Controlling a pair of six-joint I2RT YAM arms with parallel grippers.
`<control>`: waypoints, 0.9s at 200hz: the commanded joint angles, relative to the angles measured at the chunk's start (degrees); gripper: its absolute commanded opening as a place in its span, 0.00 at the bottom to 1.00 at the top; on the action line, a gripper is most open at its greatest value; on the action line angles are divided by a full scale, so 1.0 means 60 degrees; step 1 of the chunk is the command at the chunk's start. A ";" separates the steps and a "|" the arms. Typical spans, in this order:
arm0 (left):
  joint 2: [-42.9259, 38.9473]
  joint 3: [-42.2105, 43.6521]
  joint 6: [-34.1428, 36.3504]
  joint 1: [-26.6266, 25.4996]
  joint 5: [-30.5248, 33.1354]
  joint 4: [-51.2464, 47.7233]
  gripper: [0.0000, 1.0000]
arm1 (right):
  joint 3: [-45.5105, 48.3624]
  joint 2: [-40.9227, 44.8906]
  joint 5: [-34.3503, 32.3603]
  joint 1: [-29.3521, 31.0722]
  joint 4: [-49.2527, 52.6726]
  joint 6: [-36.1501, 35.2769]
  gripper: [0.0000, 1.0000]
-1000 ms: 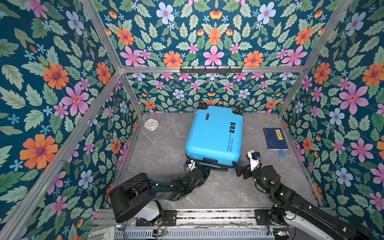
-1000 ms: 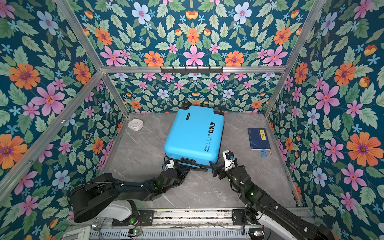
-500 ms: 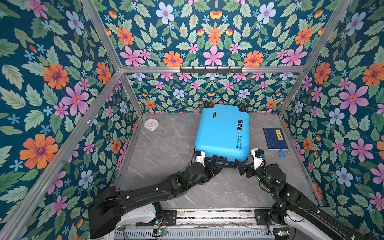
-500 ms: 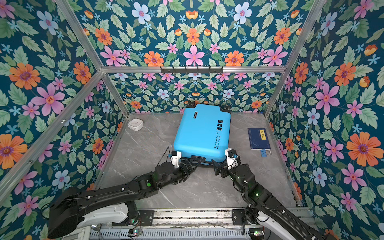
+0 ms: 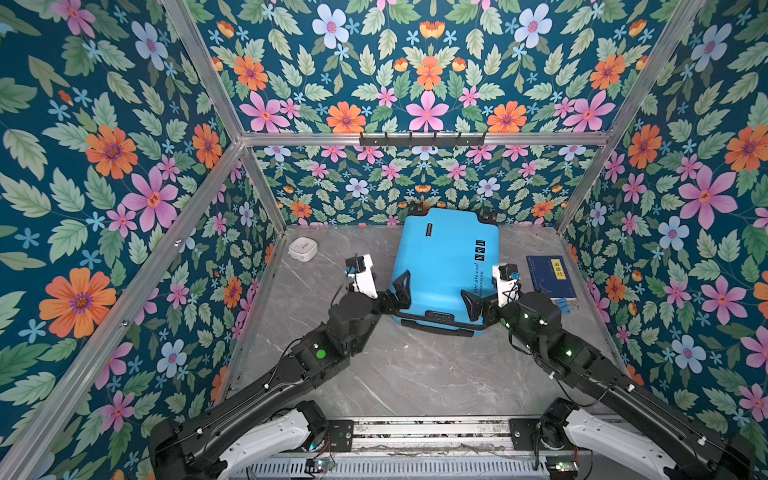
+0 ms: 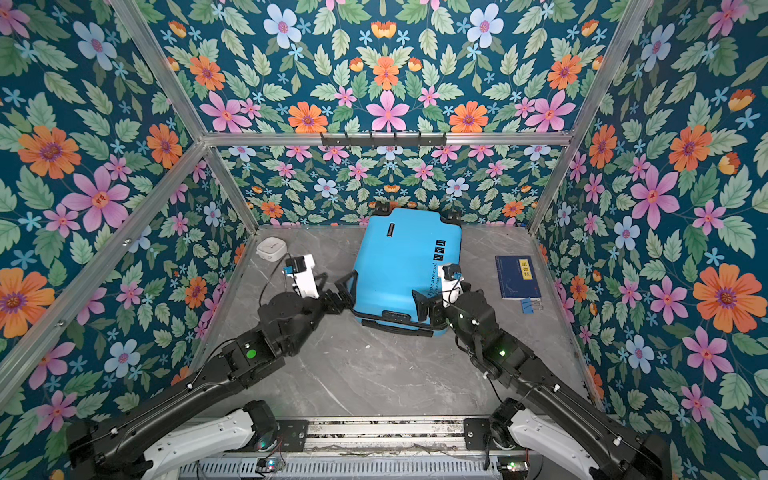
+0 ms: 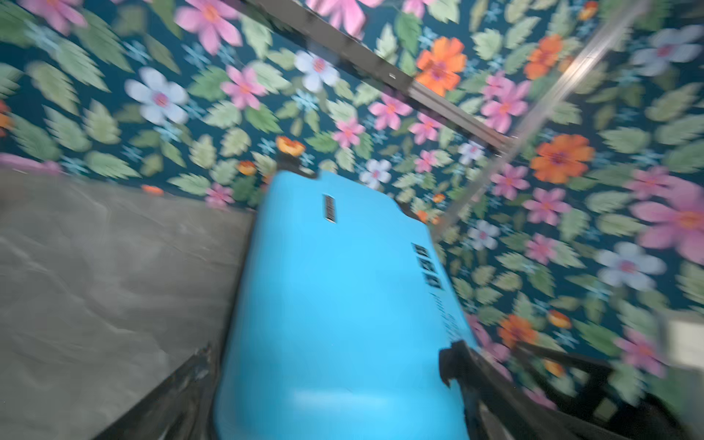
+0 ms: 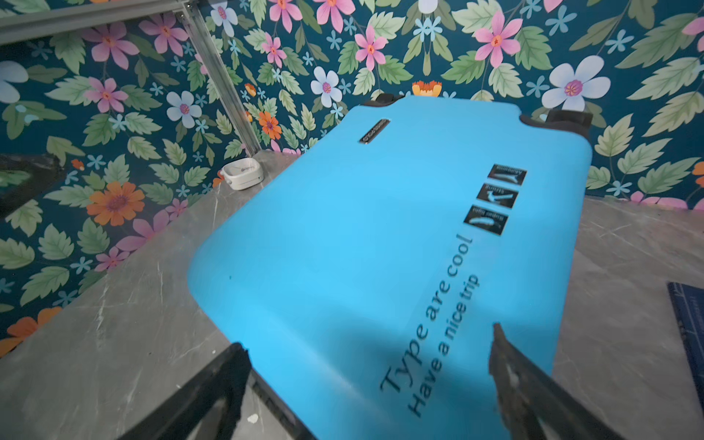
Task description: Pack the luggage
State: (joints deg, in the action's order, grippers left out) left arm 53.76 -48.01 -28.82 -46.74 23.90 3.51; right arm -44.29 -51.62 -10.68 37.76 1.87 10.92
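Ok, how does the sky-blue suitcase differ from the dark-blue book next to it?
The bright sky-blue hard-shell suitcase is far bigger and thicker than the thin dark-blue book. The suitcase carries black print and icons; the book, a yellow label. Both lie flat and closed on the grey table.

The suitcase [image 5: 444, 266] has a smooth, hard plastic shell with a soft satin sheen, and its printed lettering is matt black. The worktop [image 5: 415, 374] looks like grey veined stone, smooth and fairly dull. The frame bars [image 5: 291, 139] are bare brushed metal. The walls [image 5: 124, 166] carry a flat, matt printed pattern. The book [image 5: 548, 278] has a matt dark cover. The small white box [image 5: 302, 249] is smooth plastic.
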 commanded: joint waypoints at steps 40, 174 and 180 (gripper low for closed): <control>0.2077 -0.1508 0.2315 0.3225 -0.1063 0.1935 0.99 | -0.2233 -0.1990 -0.0021 -0.1030 0.0264 -0.0310 0.94; 0.3204 0.1718 0.2173 0.7795 -0.1454 0.5449 0.99 | -0.0509 -0.3332 0.0215 -0.6057 -0.1139 0.0661 0.95; 0.3171 0.1858 0.2423 0.7831 -0.1370 0.5409 0.99 | -0.0323 -0.3289 0.0072 -0.6055 -0.1188 0.0580 0.95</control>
State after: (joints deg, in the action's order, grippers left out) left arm 73.76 -39.66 -18.90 -0.69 12.23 31.92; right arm -49.91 -72.27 -7.70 1.74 -1.96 16.34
